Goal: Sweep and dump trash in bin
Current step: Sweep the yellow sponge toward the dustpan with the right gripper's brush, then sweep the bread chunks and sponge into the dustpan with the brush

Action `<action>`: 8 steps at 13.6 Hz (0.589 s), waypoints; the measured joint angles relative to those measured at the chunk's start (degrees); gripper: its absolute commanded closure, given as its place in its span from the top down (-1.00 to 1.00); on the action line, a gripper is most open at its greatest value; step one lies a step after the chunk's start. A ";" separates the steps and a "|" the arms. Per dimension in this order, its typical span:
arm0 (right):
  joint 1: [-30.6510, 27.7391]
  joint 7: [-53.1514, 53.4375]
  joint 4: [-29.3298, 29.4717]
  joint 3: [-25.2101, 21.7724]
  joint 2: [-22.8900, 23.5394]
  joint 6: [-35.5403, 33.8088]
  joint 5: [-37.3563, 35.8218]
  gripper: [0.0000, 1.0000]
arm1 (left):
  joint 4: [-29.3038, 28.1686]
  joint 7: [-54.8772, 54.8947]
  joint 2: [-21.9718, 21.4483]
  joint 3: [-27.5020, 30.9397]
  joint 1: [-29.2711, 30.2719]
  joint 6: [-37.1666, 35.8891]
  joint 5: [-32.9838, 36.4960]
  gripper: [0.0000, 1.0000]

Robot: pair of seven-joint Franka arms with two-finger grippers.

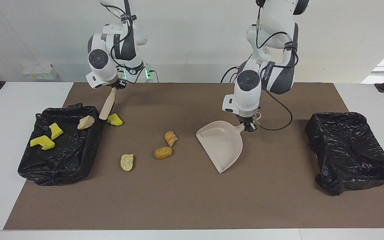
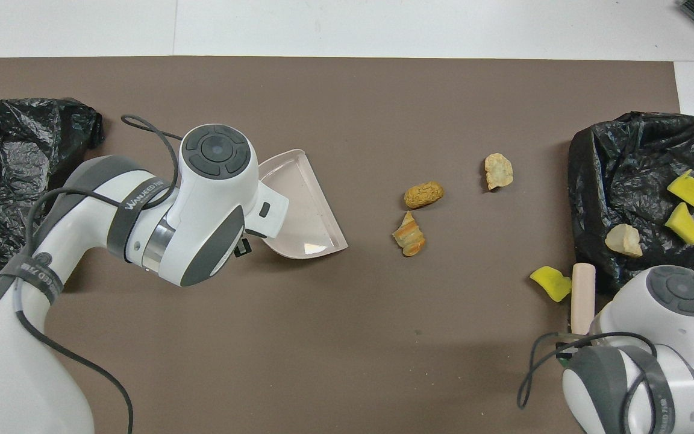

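At right arm's end, bin (image 1: 62,166): three trash pieces (image 1: 86,122) | other bin (image 1: 348,150): bare

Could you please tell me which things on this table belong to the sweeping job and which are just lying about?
Job:
- four trash pieces on the mat
- three in the bin
- brush, right gripper
- dustpan, left gripper

Lying about:
- white box
- second black bag

Left end effector (image 1: 250,126) grips the beige dustpan (image 1: 221,145) by its handle on the desk's brown mat (image 1: 192,196), right end effector (image 1: 116,86) holds the brush (image 1: 108,106) beside a yellow sponge chunk (image 1: 115,119), three bread lumps (image 1: 163,152) loose between them.
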 measured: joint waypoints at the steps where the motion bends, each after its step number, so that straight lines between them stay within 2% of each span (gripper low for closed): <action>1: 1.04 0.36 0.37 0.09 0.83 1.14 1.30 -1.00 | -1.00 1.12 -0.19 -0.06 -0.09 1.60 1.35 -1.00; 3: 3.42 1.54 2.45 0.19 3.69 3.47 3.11 -1.00 | -2.69 2.10 -0.89 -0.22 -0.48 2.98 1.97 -1.00; 8: 7.80 2.86 14.92 0.43 14.19 3.97 7.62 -1.00 | -5.53 2.36 -3.01 -0.68 -2.87 3.14 2.15 -1.00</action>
